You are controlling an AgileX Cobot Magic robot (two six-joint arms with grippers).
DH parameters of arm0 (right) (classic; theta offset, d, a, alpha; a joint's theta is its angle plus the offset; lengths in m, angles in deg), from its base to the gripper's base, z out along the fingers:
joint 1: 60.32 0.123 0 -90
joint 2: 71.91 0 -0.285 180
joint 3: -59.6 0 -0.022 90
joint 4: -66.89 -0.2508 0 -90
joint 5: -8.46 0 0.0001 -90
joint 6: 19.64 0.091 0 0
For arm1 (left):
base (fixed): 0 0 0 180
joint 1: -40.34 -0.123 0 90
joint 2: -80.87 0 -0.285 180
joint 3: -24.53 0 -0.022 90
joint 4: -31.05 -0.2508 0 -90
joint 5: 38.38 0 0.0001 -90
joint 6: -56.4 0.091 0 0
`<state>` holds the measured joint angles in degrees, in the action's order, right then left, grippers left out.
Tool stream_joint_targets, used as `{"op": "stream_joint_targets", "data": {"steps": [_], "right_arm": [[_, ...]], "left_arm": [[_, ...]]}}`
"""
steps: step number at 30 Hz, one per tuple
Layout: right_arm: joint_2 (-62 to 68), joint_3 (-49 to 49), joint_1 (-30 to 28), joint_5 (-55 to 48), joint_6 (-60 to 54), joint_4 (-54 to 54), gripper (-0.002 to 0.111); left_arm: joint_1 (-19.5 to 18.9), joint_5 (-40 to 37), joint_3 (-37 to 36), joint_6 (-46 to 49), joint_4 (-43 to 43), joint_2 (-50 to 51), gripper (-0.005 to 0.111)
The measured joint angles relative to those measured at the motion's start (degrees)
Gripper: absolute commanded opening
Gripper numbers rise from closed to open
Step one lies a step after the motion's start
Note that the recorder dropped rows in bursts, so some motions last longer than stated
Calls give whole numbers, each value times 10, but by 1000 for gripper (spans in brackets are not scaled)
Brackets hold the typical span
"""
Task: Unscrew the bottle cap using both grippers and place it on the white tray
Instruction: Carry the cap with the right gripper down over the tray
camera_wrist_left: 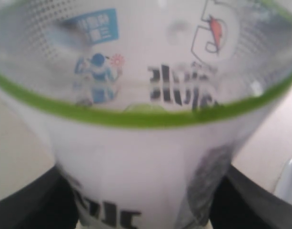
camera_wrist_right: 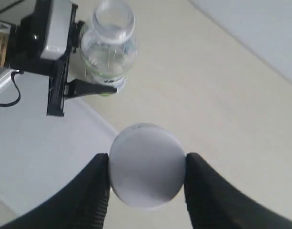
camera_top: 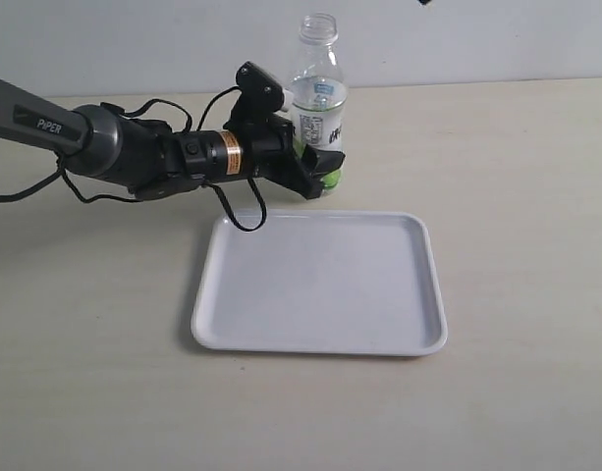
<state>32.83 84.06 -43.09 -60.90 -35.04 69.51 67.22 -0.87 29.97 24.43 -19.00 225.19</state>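
Held bottle, exterior view: the bottle is held upright above the table, just beyond the far rim of the white tray. Its neck is bare and its mouth open. It is clear plastic above, with a white label carrying black text and green below.
Left gripper, exterior view: the left gripper is clamped round the bottle's lower body, one finger across the front of the label, the other hidden behind it.
Out of frame, exterior view: the bottle cap and the right gripper lie outside this picture.
Bottle, left wrist view: the bottle fills the frame, blurred. A green band runs across it, with blue marks and black lettering on one side and white with more black lettering on the other.
Pincer, left wrist view: dark fingers press either flank of the bottle; their tips are in view beside it.
Bottle cap, right wrist view: the bottle cap shows a plain round greyish-white face; its ribbed side is hidden.
Pincer, right wrist view: the right gripper has the cap pinched between two black fingers.
Cap's place, right wrist view: it is held in the air, seen against the rim of the white tray and the table. It is high above the table. It is well apart from the open-mouthed bottle.
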Motion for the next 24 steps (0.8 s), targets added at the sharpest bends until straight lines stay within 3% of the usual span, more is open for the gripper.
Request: {"op": "stream_joint_targets", "data": {"steps": [7,16,24], "right_arm": [[0,-151,0,22,72,-49,0],[0,-369,0,227,75,-92,0],[0,-455,0,334,29,-189,0]], "left_arm": [[-11,5,0,-53,-13,0,0],[-11,25,0,-58,-22,0,0],[-11,26,0,-59,-22,0,0]]}}
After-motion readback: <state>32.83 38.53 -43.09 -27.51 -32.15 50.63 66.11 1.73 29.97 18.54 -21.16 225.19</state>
